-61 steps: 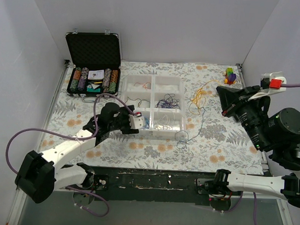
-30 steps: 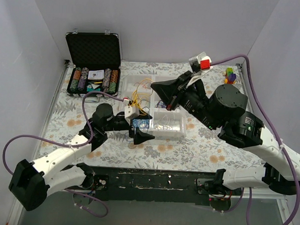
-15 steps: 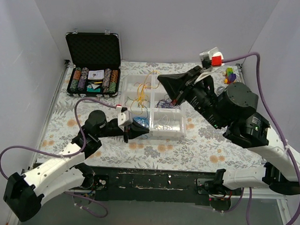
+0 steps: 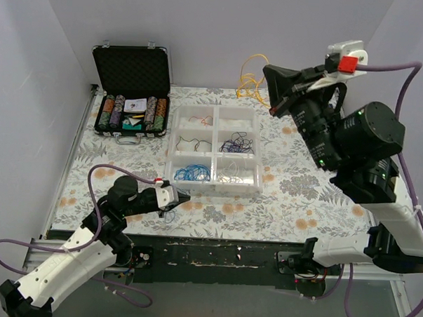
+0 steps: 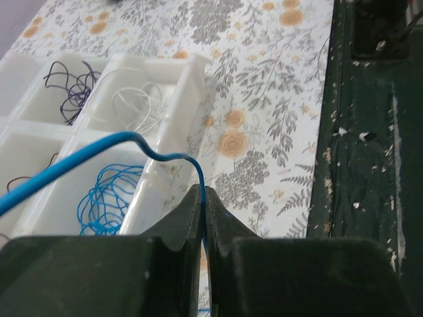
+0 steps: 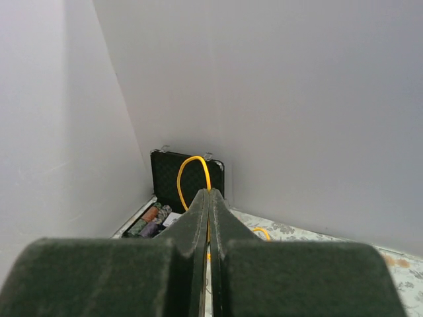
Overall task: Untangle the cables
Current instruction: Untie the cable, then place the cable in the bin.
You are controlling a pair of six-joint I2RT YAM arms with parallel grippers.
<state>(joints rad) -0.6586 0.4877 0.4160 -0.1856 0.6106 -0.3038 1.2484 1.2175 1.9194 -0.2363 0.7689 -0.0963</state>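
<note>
Sorting cables point(image 4: 233, 141) | blue cable point(image 5: 125, 137) is pinched tight in left gripper point(image 5: 201, 191) beside the tray point(image 5: 192, 86) | yellow cable point(image 6: 192, 158) is held aloft in closed right gripper point(image 6: 209, 193) | cables are judged light, limp; best gripped near an end

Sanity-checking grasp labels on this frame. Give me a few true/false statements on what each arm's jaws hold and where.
1. The left jaws are shut on a blue cable. True.
2. The right jaws hold a red cable. False: it is a yellow cable.
3. The right jaws sit low inside the divided tray. False: they are raised by the back wall, beyond the tray.
4. The chip case stands open. True.
</note>
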